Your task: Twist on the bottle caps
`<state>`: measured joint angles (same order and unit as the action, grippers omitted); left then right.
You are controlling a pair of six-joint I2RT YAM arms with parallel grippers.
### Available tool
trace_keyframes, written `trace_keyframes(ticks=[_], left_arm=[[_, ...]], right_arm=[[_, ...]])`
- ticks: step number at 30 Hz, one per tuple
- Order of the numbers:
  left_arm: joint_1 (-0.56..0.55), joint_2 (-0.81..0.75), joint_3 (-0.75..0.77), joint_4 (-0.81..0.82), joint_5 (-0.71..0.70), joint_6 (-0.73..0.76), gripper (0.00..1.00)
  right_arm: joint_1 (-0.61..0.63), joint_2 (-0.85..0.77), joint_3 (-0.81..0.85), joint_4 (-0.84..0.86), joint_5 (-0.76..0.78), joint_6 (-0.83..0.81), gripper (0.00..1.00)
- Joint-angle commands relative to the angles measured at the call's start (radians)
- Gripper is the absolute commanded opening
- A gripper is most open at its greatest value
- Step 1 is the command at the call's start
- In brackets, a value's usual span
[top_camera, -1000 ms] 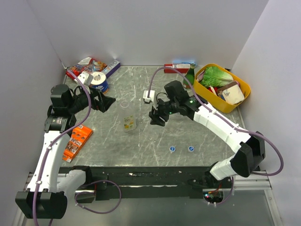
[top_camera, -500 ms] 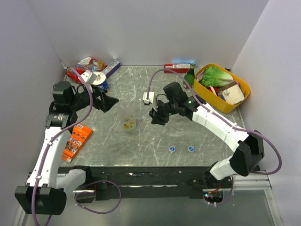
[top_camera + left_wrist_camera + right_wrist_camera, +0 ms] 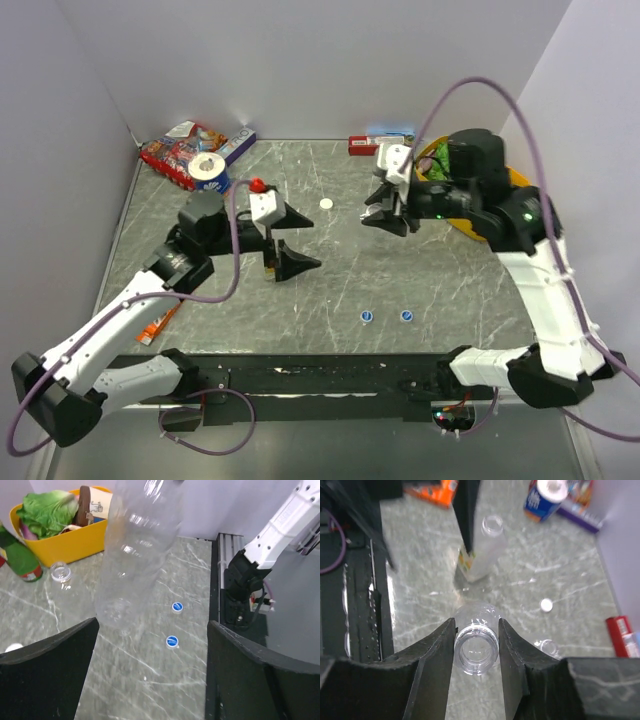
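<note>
- While the left gripper point(image 3: 305, 241) reaches in from the left with its black fingers spread wide, the right gripper point(image 3: 476, 630) is raised on the right side of the grey marbled table point(image 3: 450, 290).
- The right fingers are pressed against both sides of the neck of a clear bottle point(image 3: 476, 652). Its open mouth faces the wrist camera and it has no cap.
- A yellow-labelled bottle point(image 3: 482, 555) stands upright near the middle of the table, also uncapped. It sits below the parted left fingers, and neither finger touches it.
- In the left wrist view the bottle in the right gripper fills the upper middle as a blurred, clear shape, and the yellow label cannot be seen.
- A third bottle point(image 3: 547, 647), small, clear and open-mouthed, sits on the table toward the far right. It is close to a dark green bottle point(image 3: 17, 550) and a yellow basket point(image 3: 70, 542) holding leafy greens.
- The white cap point(image 3: 326, 203) lies flat on the table, far of the left gripper and left of the right gripper. It is clear of both.
- One blue cap point(image 3: 367, 317) and a second blue cap point(image 3: 406, 316) lie side by side near the front edge, right of centre. They are well apart from all the bottles.
- A blue-and-white tape roll point(image 3: 211, 170) sits in the far left corner beside some snack packets point(image 3: 180, 150).
</note>
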<state>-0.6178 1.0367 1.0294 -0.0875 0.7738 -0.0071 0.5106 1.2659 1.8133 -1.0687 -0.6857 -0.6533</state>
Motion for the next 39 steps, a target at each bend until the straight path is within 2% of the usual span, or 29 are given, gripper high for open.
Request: trace_keyframes(ticks=[1, 6, 13, 18, 26, 28, 31, 32, 33, 35, 38, 39], left_arm=[[-0.068, 0.071, -0.039, 0.227, -0.051, 0.059, 0.96], [-0.131, 0.181, -0.041, 0.377, -0.062, 0.073, 0.96], [-0.165, 0.229, -0.068, 0.436, -0.091, 0.041, 0.96], [-0.168, 0.23, -0.071, 0.413, -0.096, 0.07, 0.99], [-0.168, 0.217, -0.115, 0.405, -0.139, 0.093, 0.78], [-0.166, 0.212, -0.123, 0.413, -0.146, 0.091, 0.76], [-0.166, 0.209, -0.135, 0.431, -0.157, 0.087, 0.71], [-0.166, 0.207, -0.138, 0.436, -0.162, 0.087, 0.7], [-0.166, 0.207, -0.141, 0.433, -0.165, 0.09, 0.67], [-0.166, 0.198, -0.15, 0.425, -0.177, 0.091, 0.61], [-0.163, 0.178, -0.181, 0.436, -0.205, 0.085, 0.51], [-0.161, 0.175, -0.187, 0.445, -0.209, 0.087, 0.5]], right_arm=[[-0.004, 0.009, 0.067, -0.068, -0.058, 0.058, 0.07], [-0.003, 0.047, 0.107, -0.027, -0.112, 0.118, 0.07], [0.02, 0.076, 0.139, -0.023, -0.149, 0.119, 0.07], [0.023, 0.084, 0.118, -0.001, -0.161, 0.121, 0.07], [0.026, 0.092, 0.119, 0.023, -0.163, 0.139, 0.08], [0.025, 0.09, 0.113, 0.027, -0.164, 0.147, 0.08], [0.026, 0.084, 0.092, 0.032, -0.164, 0.156, 0.18], [0.028, 0.079, 0.09, 0.029, -0.153, 0.156, 0.37], [0.028, 0.076, 0.106, 0.026, -0.108, 0.159, 0.43], [0.011, 0.056, 0.116, 0.016, -0.054, 0.138, 0.48], [-0.032, -0.022, 0.084, 0.036, 0.032, 0.103, 0.7], [-0.043, -0.034, 0.072, 0.032, 0.047, 0.095, 0.71]])
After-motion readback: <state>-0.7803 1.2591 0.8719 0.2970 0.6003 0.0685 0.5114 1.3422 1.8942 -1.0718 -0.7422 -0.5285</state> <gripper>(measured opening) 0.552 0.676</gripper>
